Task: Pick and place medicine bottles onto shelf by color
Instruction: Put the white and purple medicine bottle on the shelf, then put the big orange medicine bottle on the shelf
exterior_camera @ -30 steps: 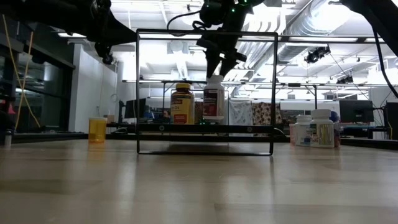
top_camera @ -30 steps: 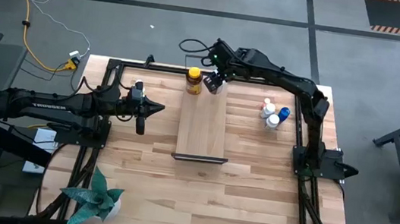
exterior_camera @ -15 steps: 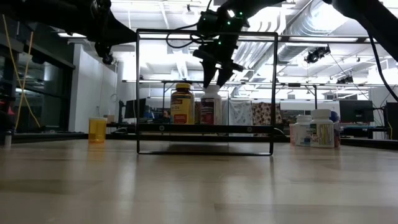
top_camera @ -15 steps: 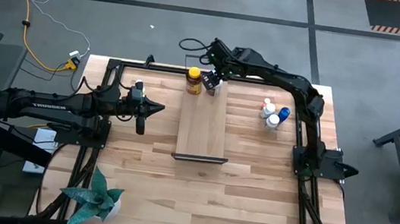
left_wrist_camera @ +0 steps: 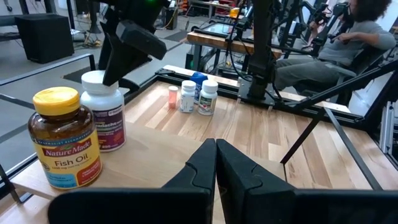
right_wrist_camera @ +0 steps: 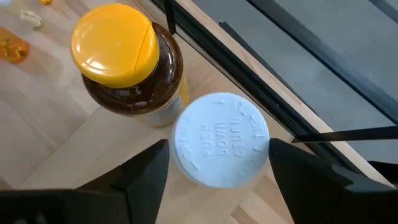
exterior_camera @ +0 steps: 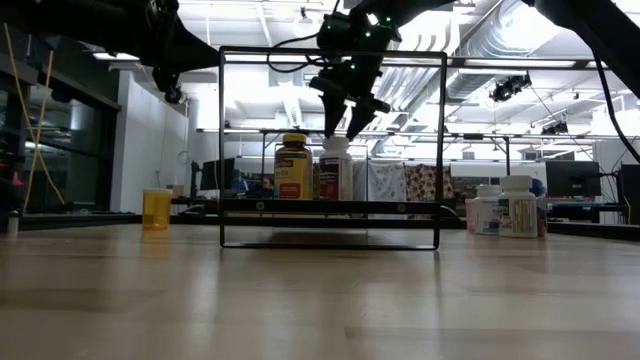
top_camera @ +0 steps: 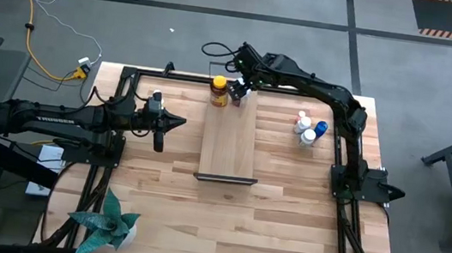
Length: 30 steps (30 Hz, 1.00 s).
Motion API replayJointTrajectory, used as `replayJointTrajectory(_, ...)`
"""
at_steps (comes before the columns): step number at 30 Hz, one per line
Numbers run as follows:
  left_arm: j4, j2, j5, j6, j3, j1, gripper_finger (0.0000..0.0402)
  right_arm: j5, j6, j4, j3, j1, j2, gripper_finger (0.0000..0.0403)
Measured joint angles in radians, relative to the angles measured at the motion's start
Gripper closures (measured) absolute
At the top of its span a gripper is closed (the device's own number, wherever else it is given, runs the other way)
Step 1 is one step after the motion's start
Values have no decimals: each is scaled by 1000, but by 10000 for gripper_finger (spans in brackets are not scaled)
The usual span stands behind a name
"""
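Note:
A white bottle with a white cap stands upright on the far end of the light-wood shelf, right beside the amber bottle with a yellow cap. My right gripper hovers just above the white cap, open, with one finger on each side of it and apart from it. My left gripper is shut and waits left of the shelf. Further white bottles, a blue-capped one and a tiny orange one stand in a group on the table right of the shelf.
A yellow-orange bottle stands far off at the table's left side in the low view. The shelf's black end frame rises around the two bottles. A potted plant sits at the near left corner. A person sits beyond the table.
My right gripper carried the white bottle a little toward the table's left and down, setting it on the shelf next to the amber bottle. It then opened and let go; the bottle stays upright on the board.

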Motion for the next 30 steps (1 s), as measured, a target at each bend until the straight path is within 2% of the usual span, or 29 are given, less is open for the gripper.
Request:
replayJointTrajectory(8,0,0,0,0,0,0,401,0,-36,-9,0,0,-23,125)
replayJointTrajectory(13,0,0,0,0,0,0,401,20,-103,-115,0,21,-84,124)
replayJointTrajectory(18,0,0,13,0,0,0,401,132,-128,-270,0,113,-153,124)
replayJointTrajectory(24,-5,-12,75,0,0,-10,401,257,-95,-353,0,265,-220,123)
replayJointTrajectory(27,-37,-35,74,0,0,-35,401,318,-52,-341,-79,337,-283,123)
replayJointTrajectory(30,-63,-75,54,0,0,-65,401,357,9,-260,-297,395,-409,123)
